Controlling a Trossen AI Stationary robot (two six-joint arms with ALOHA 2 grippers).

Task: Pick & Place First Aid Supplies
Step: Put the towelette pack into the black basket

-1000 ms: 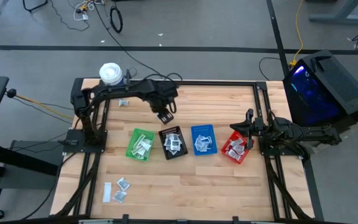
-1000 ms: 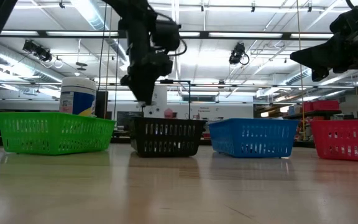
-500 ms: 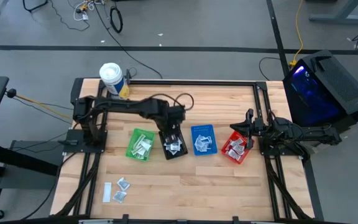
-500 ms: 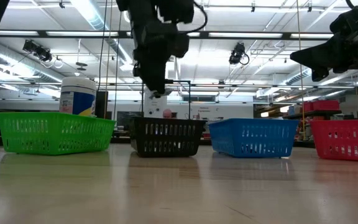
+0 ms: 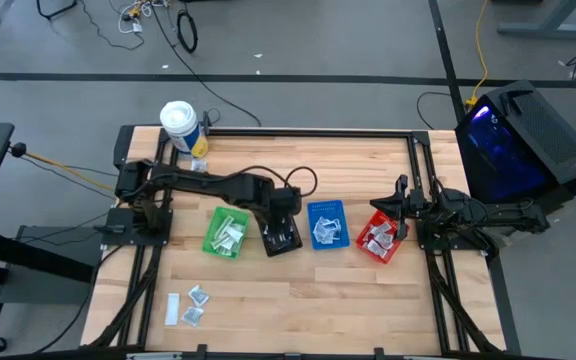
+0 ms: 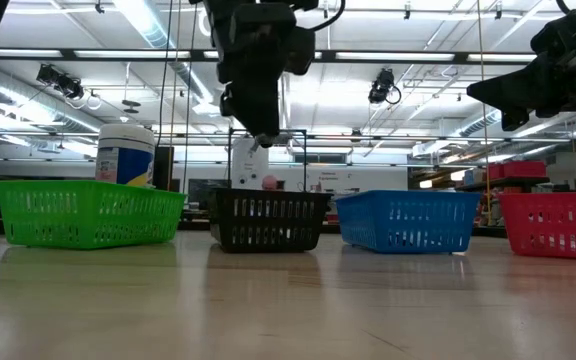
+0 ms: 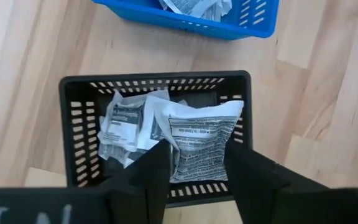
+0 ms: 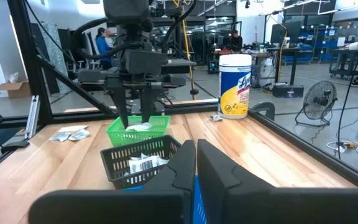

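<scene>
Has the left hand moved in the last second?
Yes. In the high view the left hand has swung from behind the black bin to directly over it, toward the table's front edge.

wooden table (image 5: 368, 300), four bins (image 5: 327, 224), white tub (image 5: 179, 124), loose sachets (image 5: 194, 302)

Left arm (image 5: 280, 205) over black bin (image 5: 279, 240) — right arm (image 5: 408, 208) over red bin (image 5: 374, 246)

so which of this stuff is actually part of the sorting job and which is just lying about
Job: small flat white sachets on the table; green, black, blue, red plastic bins holding sachets.

Lying about: white cylindrical tub with yellow-blue label; floor fan.
</scene>
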